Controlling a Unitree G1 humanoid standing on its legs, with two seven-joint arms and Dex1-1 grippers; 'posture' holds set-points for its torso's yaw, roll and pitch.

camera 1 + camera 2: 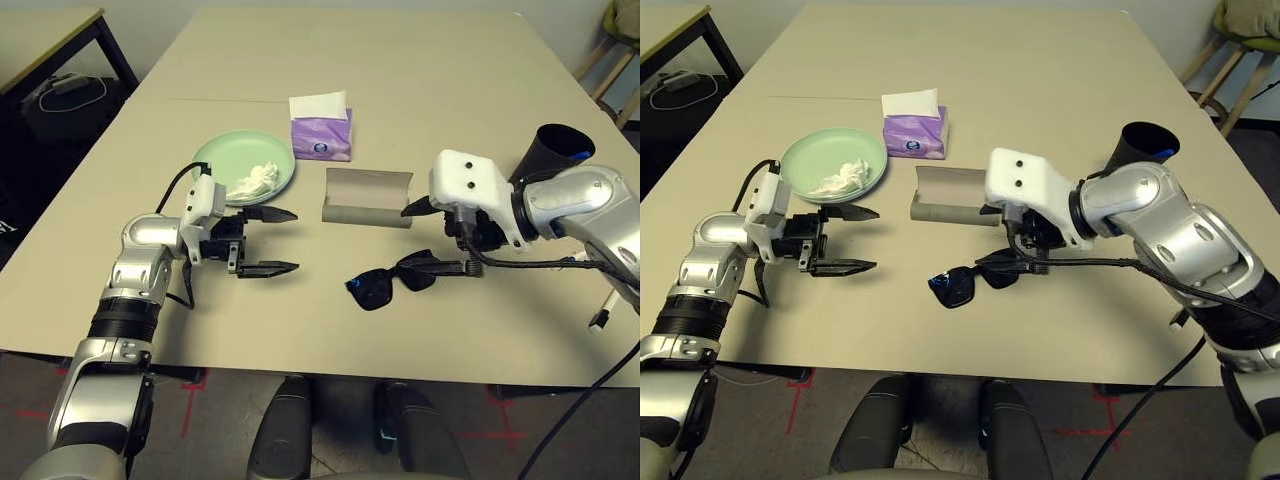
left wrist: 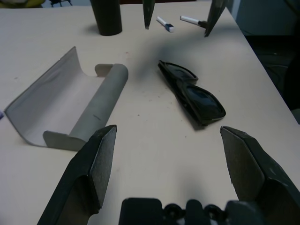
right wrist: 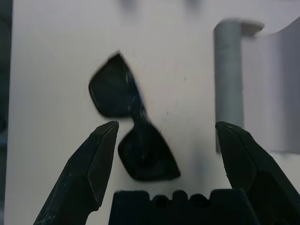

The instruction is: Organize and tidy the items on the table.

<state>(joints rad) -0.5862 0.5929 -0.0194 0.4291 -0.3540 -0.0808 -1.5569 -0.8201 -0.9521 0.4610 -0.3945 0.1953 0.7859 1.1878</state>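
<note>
1. The folded black plastic sunglasses [image 1: 392, 282] lie flat on the plain beige matte table [image 1: 420, 90], near the front edge and about midway between my two arms. Their long axis runs at a slant, one lens toward the front edge, the other back toward my right arm.
2. My right gripper [image 3: 166, 140] hangs right above them, pointing down at a slant. Fingers are spread wide with nothing in them, and the glasses sit between the tips in the wrist view. So the right arm is clearly the nearer one, and I reckon it takes the pick.
3. My left gripper [image 1: 268, 241] is further off, pointing roughly level toward the glasses, also wide open and empty.
4. Just behind the glasses is the grey oblong glasses case [image 1: 368, 198], lid flipped open, smooth matte shell, rounded tube-like base. Probably where the glasses go.
5. Further out: a mint green round plate [image 1: 240, 160] with a crumpled white tissue [image 1: 254, 180] on it, a purple tissue box [image 1: 321, 132], a black cup [image 1: 553, 150] behind my right arm, and a white pen [image 1: 603, 308] by the right edge.
</note>
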